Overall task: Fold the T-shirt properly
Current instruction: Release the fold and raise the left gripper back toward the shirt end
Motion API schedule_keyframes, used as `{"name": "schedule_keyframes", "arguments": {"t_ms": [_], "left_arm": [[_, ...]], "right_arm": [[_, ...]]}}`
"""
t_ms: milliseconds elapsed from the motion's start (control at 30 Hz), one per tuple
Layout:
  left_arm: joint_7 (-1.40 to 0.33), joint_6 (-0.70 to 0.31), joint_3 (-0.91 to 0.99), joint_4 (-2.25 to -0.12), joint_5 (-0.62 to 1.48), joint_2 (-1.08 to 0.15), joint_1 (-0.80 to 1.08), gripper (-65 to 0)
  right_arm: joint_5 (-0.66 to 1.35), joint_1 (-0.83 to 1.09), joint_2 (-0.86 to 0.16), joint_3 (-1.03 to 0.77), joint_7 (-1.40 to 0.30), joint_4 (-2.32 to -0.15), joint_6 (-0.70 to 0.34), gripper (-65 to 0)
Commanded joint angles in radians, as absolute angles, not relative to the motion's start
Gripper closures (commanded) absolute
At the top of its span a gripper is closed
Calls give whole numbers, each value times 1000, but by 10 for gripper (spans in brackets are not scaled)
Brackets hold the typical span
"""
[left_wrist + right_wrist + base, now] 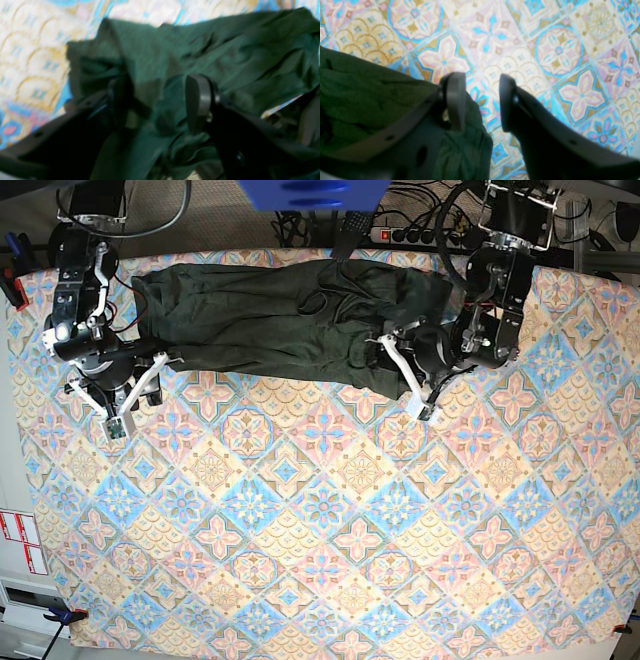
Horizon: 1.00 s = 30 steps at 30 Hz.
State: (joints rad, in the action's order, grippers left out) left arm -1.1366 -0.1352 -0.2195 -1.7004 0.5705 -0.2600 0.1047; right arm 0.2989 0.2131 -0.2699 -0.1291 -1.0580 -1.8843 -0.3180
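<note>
The dark olive-green knit long-sleeved T-shirt [270, 320] lies bunched across the upper part of the frame on the patterned tile-print surface [330, 530]. The left hand [160, 105] is released, fingers apart over rumpled fabric. The right hand [482, 102] is released, straddling bare surface beside the shirt's edge.

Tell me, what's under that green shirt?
The shirt lies on a cloth with a colourful tile pattern; the same pattern shows all round it. Whatever lies directly beneath the fabric is covered, so anything else there can't be seen.
</note>
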Motion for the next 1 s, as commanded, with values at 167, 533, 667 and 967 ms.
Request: {"name": "schedule_keyframes", "arguments": {"t_ms": [167,533,667,967], "left_arm": [[-1122,-140,-291,-1659,582,-223,82,-210],[-1069,-145,-432,-1707,593,-217,96,-131],[-1067,-145,-452,-1707,593,-171,97,-132],[-1067,-145,-478,-1759,593,-151,102,-132]], "right_arm": [[305,202,-283,-133,-1036,-1903,-318,-222],[305,203,-283,-137,-1036,-1905,-318,-222],[305,203,-283,-139,-1036,-1905,-318,-222],[305,216,-283,-162,-1038,-1906,-318,-222]]}}
